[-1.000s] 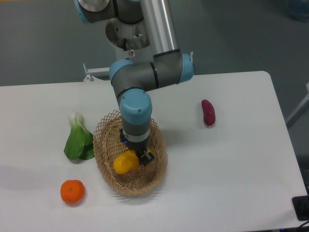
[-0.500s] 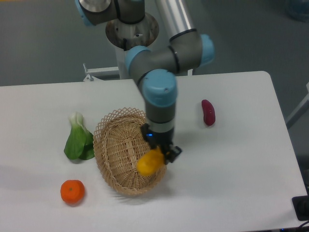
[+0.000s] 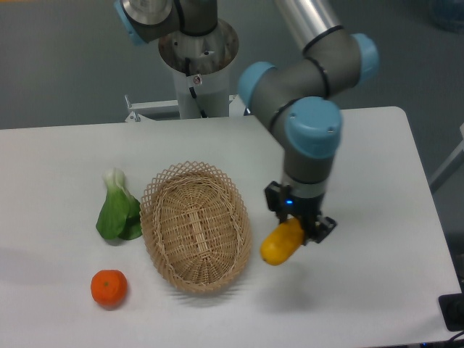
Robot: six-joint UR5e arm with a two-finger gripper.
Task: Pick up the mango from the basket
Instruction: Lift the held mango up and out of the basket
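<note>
The yellow-orange mango (image 3: 280, 243) hangs above the table just right of the basket, tilted with its free end down-left. My gripper (image 3: 300, 224) is shut on its upper end, and the black fingers partly cover that end. The light tan oval wicker basket (image 3: 196, 226) lies left of the gripper with nothing inside it. The arm's grey and blue wrist rises straight above the gripper.
A green bok choy (image 3: 118, 209) lies left of the basket. A round tangerine (image 3: 109, 287) sits near the front left. The robot's base (image 3: 197, 65) stands at the back edge of the white table (image 3: 377, 290).
The gripper has carried the mango from inside the basket, over its right rim, out to the right. The basket is now empty. Where the purple-red vegetable lay, the arm now stands in front.
</note>
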